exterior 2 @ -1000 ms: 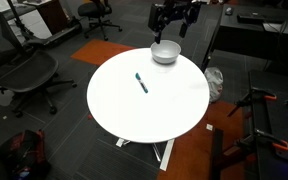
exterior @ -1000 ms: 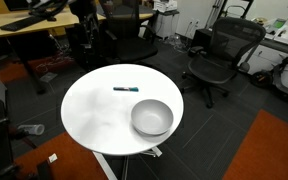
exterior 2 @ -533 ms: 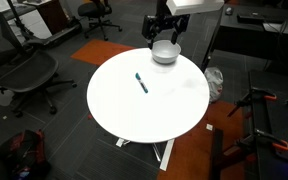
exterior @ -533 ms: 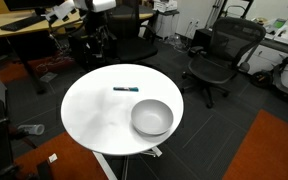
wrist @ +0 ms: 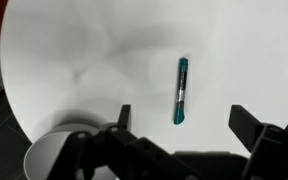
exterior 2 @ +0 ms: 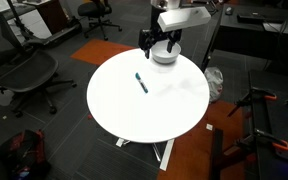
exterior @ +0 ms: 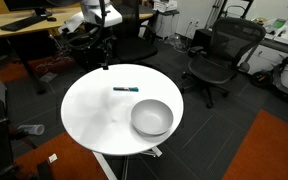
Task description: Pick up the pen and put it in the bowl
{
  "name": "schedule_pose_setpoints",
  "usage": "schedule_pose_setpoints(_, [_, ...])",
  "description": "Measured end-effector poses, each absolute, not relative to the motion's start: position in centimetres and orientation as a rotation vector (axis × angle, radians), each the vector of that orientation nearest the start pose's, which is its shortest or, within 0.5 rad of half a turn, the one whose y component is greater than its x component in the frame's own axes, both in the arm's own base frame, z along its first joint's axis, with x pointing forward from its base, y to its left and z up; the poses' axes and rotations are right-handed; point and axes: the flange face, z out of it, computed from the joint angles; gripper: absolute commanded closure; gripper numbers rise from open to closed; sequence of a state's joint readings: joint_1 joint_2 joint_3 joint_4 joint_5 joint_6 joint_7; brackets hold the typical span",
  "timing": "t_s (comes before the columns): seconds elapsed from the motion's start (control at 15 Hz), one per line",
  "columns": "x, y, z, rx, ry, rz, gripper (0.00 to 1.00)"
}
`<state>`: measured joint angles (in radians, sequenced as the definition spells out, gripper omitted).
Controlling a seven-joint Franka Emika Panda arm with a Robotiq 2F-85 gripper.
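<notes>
Pen: we see a thin, stick-shaped pen (wrist: 181,91), dark with a teal-blue end, lying flat on the table a little in from one edge and well apart from the bowl.
Bowl: a round, smooth, light grey-white bowl (exterior: 152,118), deep and curved, sits close to the table's edge; we see only its bare inner wall.
Table: a round, matte white table (exterior 2: 154,115).
Pincer: the black gripper (wrist: 184,120) is released, its fingers spread wide above the pen, grasping nothing.

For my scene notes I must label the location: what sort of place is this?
Probably an office or a lab workroom: a mesh office chair stands beside the round white table, and a desk stands further back.
</notes>
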<state>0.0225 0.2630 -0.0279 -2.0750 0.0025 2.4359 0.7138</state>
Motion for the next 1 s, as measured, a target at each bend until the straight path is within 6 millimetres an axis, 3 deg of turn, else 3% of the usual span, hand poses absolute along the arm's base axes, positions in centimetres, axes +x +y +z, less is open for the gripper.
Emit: schedule_pose_setpoints(1.0, [63.3,1.2,23.9,-2.964,1.086,-0.097,0.00])
